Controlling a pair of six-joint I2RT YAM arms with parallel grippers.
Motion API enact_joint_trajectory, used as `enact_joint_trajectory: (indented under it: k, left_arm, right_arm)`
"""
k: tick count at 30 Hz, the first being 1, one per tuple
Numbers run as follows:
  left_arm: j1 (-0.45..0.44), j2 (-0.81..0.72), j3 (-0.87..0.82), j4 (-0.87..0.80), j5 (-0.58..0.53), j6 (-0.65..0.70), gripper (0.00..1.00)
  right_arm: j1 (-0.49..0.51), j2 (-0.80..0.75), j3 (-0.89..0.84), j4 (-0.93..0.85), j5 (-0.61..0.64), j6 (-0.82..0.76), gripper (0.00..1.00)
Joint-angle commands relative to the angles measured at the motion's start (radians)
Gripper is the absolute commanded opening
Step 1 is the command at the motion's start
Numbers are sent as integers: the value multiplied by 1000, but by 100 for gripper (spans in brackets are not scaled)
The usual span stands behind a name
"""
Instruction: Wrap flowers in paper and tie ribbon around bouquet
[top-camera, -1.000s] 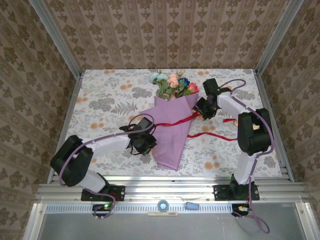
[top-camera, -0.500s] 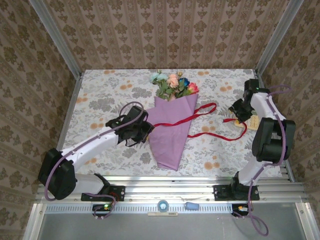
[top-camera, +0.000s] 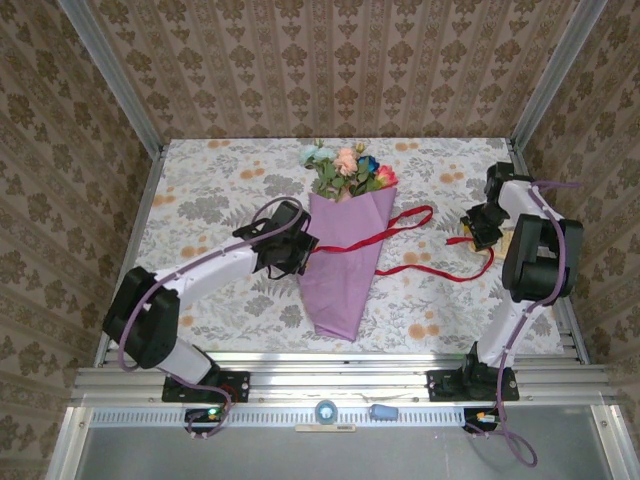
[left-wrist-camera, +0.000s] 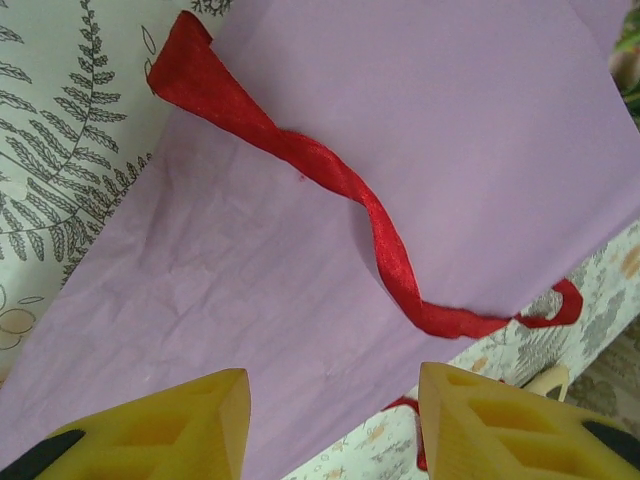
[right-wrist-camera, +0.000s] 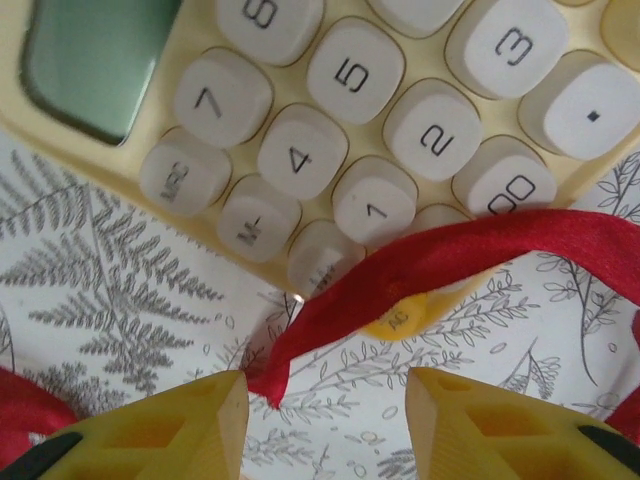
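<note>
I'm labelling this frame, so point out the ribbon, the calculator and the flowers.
ribbon (left-wrist-camera: 332, 172), left wrist view, twisted middle stretch.
calculator (right-wrist-camera: 350, 75), right wrist view, the 5 key.
flowers (top-camera: 346, 160), top external view, the pink head.

Bouquet (top-camera: 345, 265) down flat, lilac paper (left-wrist-camera: 300, 300) cone right under the left gripper (left-wrist-camera: 333, 400), tip nearest the arm bases; flowers (top-camera: 348, 170) fanning out the far end; red ribbon (left-wrist-camera: 300, 152) twisting loose across the cone, running on towards the right gripper (right-wrist-camera: 328, 400), one end lying between its parted fingers

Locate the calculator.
In the right wrist view, the calculator lies on the tablecloth just ahead of the right end effector, with the ribbon crossing its near edge.
</note>
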Motion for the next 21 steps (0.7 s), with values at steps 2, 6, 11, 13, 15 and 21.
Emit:
enact_joint_trajectory:
  k: [2, 6, 11, 13, 15, 21]
  left_arm:
    - [6, 41, 56, -2, -33, -106, 51]
    - [8, 54, 51, -5, -37, -154, 52]
    - [12, 70, 51, -3, -41, -173, 53]
    - [16, 77, 50, 2, -38, -179, 53]
    - [20, 82, 56, 5, -38, -176, 53]
    - [26, 71, 64, -5, -37, -164, 52]
  right_arm:
    - [4, 62, 32, 7, 51, 75, 44]
    - [9, 84, 28, 32, 42, 94, 43]
    - [21, 89, 21, 56, 40, 125, 43]
    - [27, 100, 21, 64, 28, 138, 43]
    - [35, 105, 22, 69, 22, 148, 44]
    - [60, 86, 27, 31, 52, 180, 13]
